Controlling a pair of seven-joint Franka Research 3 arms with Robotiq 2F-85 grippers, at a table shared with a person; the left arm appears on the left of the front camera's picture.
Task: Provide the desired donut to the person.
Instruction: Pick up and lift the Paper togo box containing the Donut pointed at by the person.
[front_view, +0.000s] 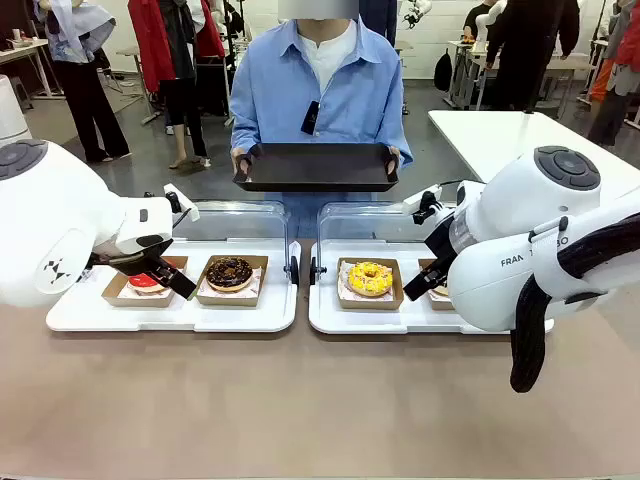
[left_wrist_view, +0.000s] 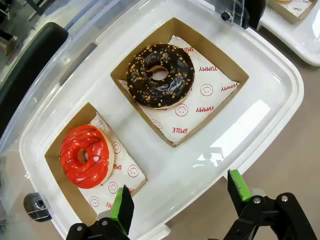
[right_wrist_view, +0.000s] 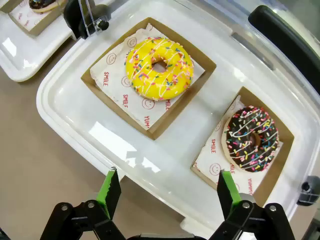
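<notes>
left gripper (left_wrist_view: 180, 196) hovers spread and empty, red glazed donut (left_wrist_view: 86, 156) at its 10 o'clock. right gripper (right_wrist_view: 168, 184), likewise released, faces the yellow sprinkled donut (right_wrist_view: 159, 67) at 12 o'clock. the person (front_view: 320, 95) holds out a black tray (front_view: 315, 167).

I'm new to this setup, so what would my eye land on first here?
Four donuts in cardboard boxes: a red donut and a chocolate nut donut on the left white tray, a yellow donut and a chocolate sprinkle donut on the right white tray. Opposite, the person holds out a black tray. The robot's left hand and right hand hang open, one over each white tray.
</notes>
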